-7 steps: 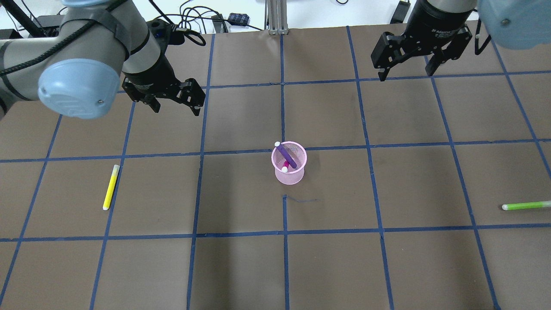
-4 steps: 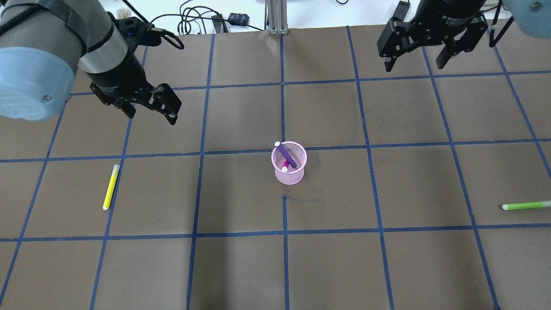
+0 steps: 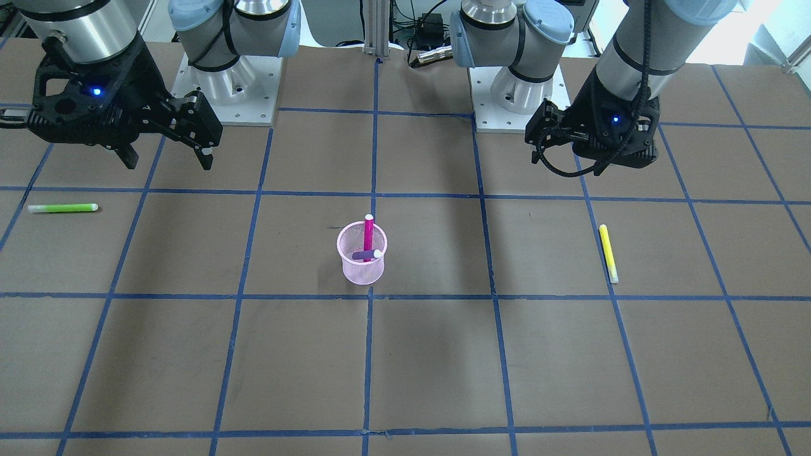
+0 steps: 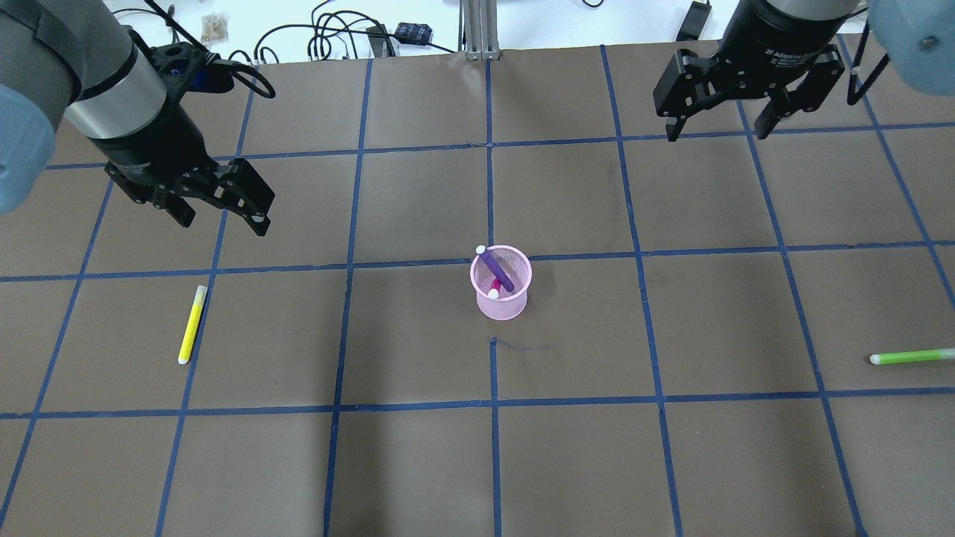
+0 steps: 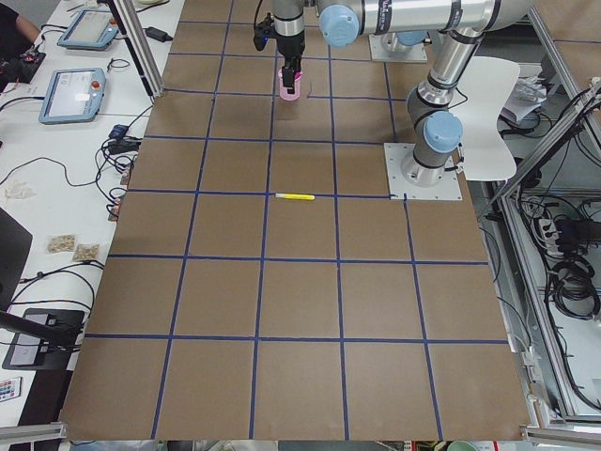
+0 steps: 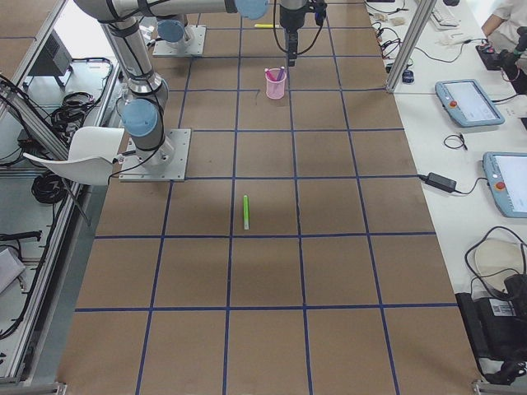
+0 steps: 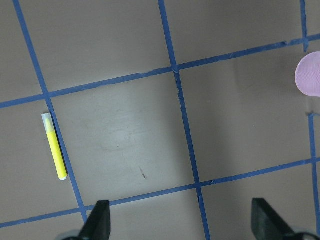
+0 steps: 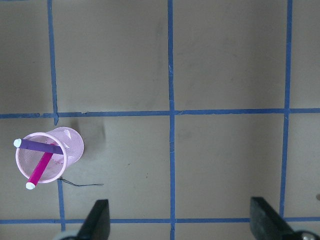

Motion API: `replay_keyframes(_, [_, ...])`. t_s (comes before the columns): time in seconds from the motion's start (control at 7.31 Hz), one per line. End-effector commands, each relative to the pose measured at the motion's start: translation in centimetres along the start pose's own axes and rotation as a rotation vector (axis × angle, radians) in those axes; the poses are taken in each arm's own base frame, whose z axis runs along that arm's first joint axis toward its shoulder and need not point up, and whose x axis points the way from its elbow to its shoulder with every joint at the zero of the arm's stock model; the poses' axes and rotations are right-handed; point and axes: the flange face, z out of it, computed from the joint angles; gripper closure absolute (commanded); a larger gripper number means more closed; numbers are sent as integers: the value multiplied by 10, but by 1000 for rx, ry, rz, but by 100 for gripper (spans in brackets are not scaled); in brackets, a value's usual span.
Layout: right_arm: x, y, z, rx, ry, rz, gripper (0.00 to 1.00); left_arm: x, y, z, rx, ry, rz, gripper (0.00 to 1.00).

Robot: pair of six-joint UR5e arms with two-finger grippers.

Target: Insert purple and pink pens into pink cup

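One pink cup (image 4: 501, 307) is standing near the middle of the table (image 4: 418, 462), holding two pens: one purple pen (image 4: 498, 271) and one pink pen (image 3: 368, 237), both leaning inside it. One yellow pen (image 4: 192, 325) and one green pen (image 4: 910, 356) are lying well apart. The left gripper (image 4: 222, 222) and right gripper (image 4: 716, 136) are hovering, both spread wide and carrying nothing. The overhead view's edge is cutting off the green pen's end.

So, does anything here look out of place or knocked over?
Nothing stands out. The cup stands upright, purple pen and pink pen leaning inside. A yellow pen and a green pen lie loose, far apart.
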Motion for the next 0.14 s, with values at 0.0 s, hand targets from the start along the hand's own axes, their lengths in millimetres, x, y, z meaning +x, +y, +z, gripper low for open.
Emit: replay_keyframes(0.0, [-1,1,4,-8,-4,2,0,1,1,1,-4,1,-1,0])
